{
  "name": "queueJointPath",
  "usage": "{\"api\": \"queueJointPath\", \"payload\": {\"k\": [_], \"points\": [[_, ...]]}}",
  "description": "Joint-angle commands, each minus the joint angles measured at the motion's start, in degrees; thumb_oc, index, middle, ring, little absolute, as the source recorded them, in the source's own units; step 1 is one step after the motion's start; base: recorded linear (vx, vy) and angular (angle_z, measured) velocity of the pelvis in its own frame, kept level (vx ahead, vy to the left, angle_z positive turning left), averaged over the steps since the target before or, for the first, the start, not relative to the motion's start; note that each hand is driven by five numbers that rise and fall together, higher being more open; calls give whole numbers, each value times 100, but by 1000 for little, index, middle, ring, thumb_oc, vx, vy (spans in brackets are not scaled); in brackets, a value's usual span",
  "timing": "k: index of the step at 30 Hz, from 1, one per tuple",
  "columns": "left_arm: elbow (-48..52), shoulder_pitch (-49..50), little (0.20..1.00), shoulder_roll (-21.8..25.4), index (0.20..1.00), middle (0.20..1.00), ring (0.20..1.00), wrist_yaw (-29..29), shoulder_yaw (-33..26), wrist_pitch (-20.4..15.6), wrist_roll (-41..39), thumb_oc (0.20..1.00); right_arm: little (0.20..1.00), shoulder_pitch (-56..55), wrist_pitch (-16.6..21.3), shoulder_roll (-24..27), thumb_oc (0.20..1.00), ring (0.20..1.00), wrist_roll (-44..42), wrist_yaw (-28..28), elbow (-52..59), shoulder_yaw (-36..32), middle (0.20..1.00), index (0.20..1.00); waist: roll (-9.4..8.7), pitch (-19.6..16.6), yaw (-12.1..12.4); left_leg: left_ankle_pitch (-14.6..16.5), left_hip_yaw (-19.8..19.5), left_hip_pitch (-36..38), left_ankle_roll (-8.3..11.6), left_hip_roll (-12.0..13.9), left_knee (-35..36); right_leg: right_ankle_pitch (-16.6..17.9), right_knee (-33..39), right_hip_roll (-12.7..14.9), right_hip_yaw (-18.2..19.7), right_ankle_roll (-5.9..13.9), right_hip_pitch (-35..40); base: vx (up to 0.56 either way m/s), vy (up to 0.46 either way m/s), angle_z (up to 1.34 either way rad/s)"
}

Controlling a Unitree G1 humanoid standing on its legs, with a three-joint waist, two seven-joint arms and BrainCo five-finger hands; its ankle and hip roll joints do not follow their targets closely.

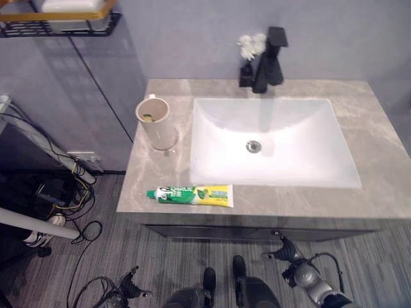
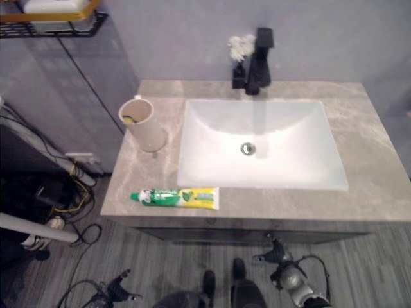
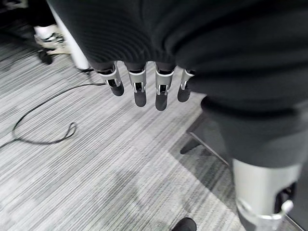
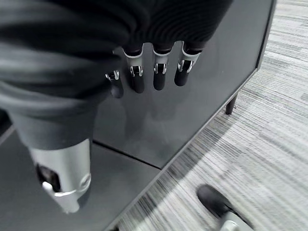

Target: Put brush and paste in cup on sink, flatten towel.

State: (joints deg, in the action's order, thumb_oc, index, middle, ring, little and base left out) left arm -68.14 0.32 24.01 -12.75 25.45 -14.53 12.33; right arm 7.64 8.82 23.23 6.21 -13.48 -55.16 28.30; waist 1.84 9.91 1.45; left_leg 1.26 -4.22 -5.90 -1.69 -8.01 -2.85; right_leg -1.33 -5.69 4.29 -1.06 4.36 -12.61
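Observation:
A beige cup [image 1: 155, 120] stands upright on the grey counter [image 1: 385, 186], left of the white sink basin [image 1: 273, 138]. Something small and yellow-green lies inside the cup; I cannot tell what it is. A green and yellow toothpaste tube [image 1: 191, 194] lies flat near the counter's front edge, cap end pointing left. My left hand [image 1: 128, 285] hangs low in front of the cabinet, its fingers [image 3: 140, 91] straight and empty above the floor. My right hand [image 1: 286, 252] hangs low on the right, its fingers [image 4: 159, 77] straight and empty before the dark cabinet front [image 4: 202, 91].
A black faucet [image 1: 270, 61] and a small white flower [image 1: 250, 45] stand behind the basin against the wall. A black wall shelf [image 1: 58, 22] at the upper left carries a white object. Cables lie and white desk legs stand on the floor left of the cabinet.

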Motion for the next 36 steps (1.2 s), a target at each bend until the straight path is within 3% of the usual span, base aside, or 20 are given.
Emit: {"api": "queueJointPath", "payload": {"k": [1,6,9,11,12,16,19,20,22,27,32,36], "points": [[270,27,1000,234,1000,1000,1000,-206,-177,-208,88,1000,1000,413,276,110,1000,1000,201,-101,-101,36,1000,1000,-128,-138,204,177,-51,-466,362,552,-660,404,301,331,20,365,406,32,-152,50],[902,237,1000,581,1000,1000,1000,-341,-82,-298,344,1000,1000,531,257,-8,1000,1000,180,-223,-687,-22,1000,1000,-60,-133,375,-39,-342,-521,457,566,-412,318,362,366,-235,329,465,-23,-115,49],[2547,869,1000,1597,1000,1000,1000,-365,130,-619,920,1000,1000,652,180,-101,1000,1000,371,-340,-1600,-145,1000,1000,150,-129,627,-194,-655,-607,512,521,-234,256,403,434,-561,331,521,-22,-85,51],[3200,1224,1000,2009,1000,1000,1000,-315,95,-740,1100,1000,1000,640,99,-116,1000,1000,512,-381,-1987,-295,1000,1000,266,-159,729,-225,-738,-589,514,494,-167,237,438,471,-666,350,588,39,-33,60],[3793,1475,1000,2412,1000,1000,1000,-319,-107,-817,1205,1000,1000,571,6,-71,1000,1000,613,-395,-2256,-479,1000,1000,381,-186,831,-264,-792,-564,524,472,-83,226,463,506,-761,375,650,45,-22,36],[4645,1847,1000,2988,1000,1000,1000,-418,-662,-843,1350,1000,1000,408,-132,-10,1000,1000,686,-430,-2494,-791,1000,1000,527,-240,932,-405,-954,-471,581,438,124,196,513,542,-930,380,771,26,-19,36],[5875,2202,1000,3498,1000,1000,1000,-537,-1801,-879,1269,1000,1000,85,-248,55,1000,1000,440,-349,-2525,-1256,1000,1000,678,-321,1076,-637,-1220,-414,694,425,412,218,661,573,-1241,404,925,11,-45,33],[5949,2285,1000,3523,1000,1000,1000,-500,-1881,-860,1246,1000,1000,79,-252,40,1000,1000,439,-344,-2514,-1250,1000,1000,663,-326,1049,-650,-1241,-407,699,428,432,223,675,570,-1263,403,938,0,-41,60],[6591,2487,1000,3677,1000,1000,1000,-559,-2642,-852,1127,1000,1000,-104,-324,30,1000,1000,336,-224,-2473,-1339,1000,1000,684,-404,1049,-768,-1345,-399,749,430,607,286,838,583,-1425,426,1043,25,-32,75],[7184,2634,1000,3737,1000,1000,1000,-714,-3476,-874,756,1000,1000,-186,-385,-48,1000,1000,306,-90,-2355,-1270,1000,1000,648,-461,1009,-791,-1350,-394,751,429,704,380,998,590,-1453,447,1093,11,-3,10],[7560,2513,1000,3771,1000,1000,1000,-751,-3952,-927,369,1000,1000,-193,-396,-185,1000,1000,85,51,-2169,-1258,1000,1000,565,-485,898,-721,-1161,-395,715,453,738,471,1055,623,-1260,470,1001,28,35,-4],[7688,2279,1000,3776,1000,1000,1000,-654,-3971,-955,89,1000,1000,-69,-363,-294,1000,1000,-158,97,-1992,-1206,1000,1000,470,-432,768,-662,-852,-440,657,501,775,612,1069,653,-889,502,729,-15,60,-37]]}}
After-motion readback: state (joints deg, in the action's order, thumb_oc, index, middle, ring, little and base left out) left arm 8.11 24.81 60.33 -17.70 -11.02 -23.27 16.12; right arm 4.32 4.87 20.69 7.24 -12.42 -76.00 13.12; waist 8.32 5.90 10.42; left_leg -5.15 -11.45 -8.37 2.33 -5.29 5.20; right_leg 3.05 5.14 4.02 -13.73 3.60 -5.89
